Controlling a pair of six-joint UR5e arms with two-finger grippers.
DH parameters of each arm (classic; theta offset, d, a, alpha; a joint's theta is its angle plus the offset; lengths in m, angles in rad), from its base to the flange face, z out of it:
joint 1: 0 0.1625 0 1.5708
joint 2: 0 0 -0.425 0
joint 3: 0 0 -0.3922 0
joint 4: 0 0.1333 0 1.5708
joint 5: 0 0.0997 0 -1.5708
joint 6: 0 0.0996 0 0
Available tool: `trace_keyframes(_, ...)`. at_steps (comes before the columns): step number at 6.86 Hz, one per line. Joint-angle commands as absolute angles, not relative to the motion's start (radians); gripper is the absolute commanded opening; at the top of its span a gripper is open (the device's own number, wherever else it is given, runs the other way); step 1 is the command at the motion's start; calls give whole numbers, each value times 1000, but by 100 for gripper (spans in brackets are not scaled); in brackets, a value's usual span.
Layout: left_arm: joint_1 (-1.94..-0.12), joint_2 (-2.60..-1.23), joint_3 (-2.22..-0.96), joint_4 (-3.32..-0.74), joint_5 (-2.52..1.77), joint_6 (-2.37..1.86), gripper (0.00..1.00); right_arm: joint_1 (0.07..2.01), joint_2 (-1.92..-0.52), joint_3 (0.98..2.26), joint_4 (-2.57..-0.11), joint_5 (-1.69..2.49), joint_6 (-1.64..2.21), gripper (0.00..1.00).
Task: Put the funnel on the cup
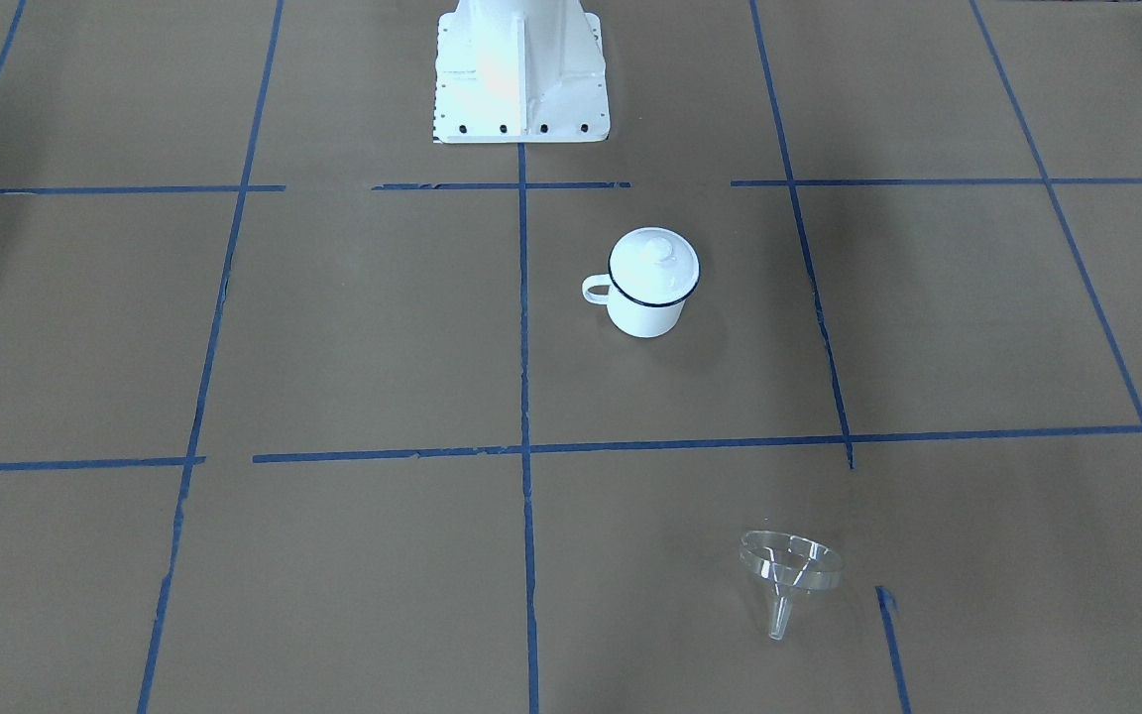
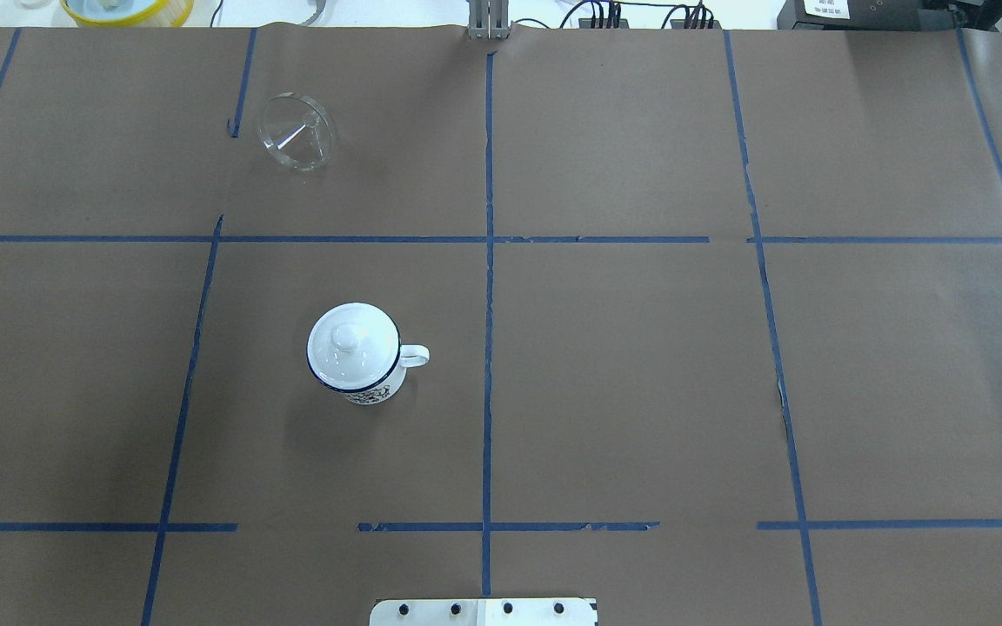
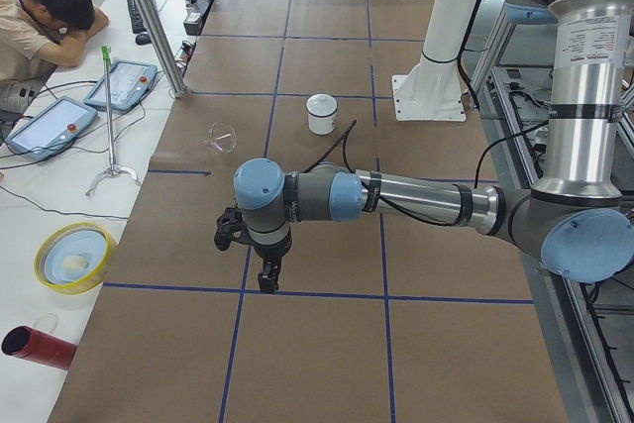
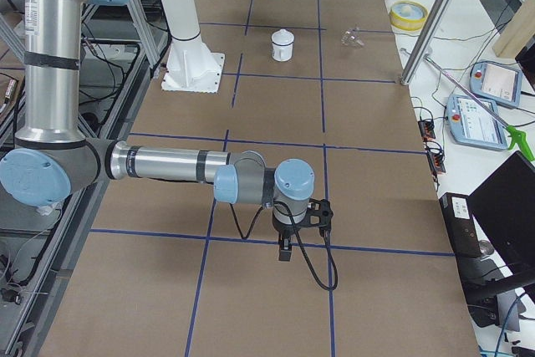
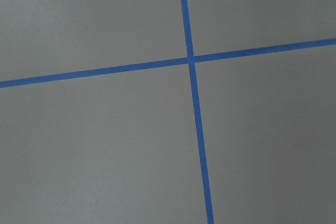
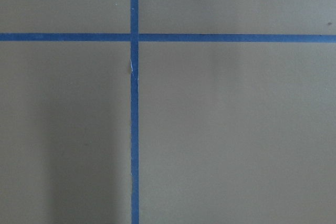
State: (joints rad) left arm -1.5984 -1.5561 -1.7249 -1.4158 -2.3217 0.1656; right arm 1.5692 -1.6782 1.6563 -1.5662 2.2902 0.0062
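The cup (image 1: 646,302) is a white enamel mug with a dark blue rim, upright near the table's middle, its handle toward the centre line. A white knobbed lid (image 1: 654,260) sits on it. The clear funnel (image 1: 791,565) lies tilted on the table on the far side from the robot base, apart from the cup. Both show in the overhead view: the cup (image 2: 362,378) and the funnel (image 2: 297,132). My left gripper (image 3: 267,279) shows only in the exterior left view, my right gripper (image 4: 285,252) only in the exterior right view. Both are far from the cup. The right one is open, and I cannot tell whether the left one is open or shut. The wrist views show only paper and tape.
Brown paper with blue tape lines (image 2: 488,239) covers the table. The white robot base (image 1: 521,69) stands behind the cup. A yellow bowl (image 3: 71,257), a red cylinder (image 3: 35,346), teach pendants (image 3: 124,83) and a seated person (image 3: 40,22) are beyond the table's edge.
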Motion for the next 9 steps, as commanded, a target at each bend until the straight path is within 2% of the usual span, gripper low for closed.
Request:
trace_keyframes(1,-1597,-1568,-1727,-1413,-2316,161,100,1569,-1678,1657,-1566,2290,6,100)
trace_keyframes(2,-1598,-1569,-1733,-1416,-2322,164,100,1569,-1678,1657,-1566,2290,6,100)
trace_keyframes(4,-1592,-1568,-1823,-1413,-2313,158,100,1569,-1678,1655,-1566,2290,6,100)
trace_keyframes(7,-1589,-1745,-1807,-1549,-2312,147,100,1569,-1678,1655,-1566,2290,6,100)
trace_keyframes(9,-1589,-1772,-1843,-1693,-2357,-110,100,1569,-1678,1657,-1566,2290,6,100)
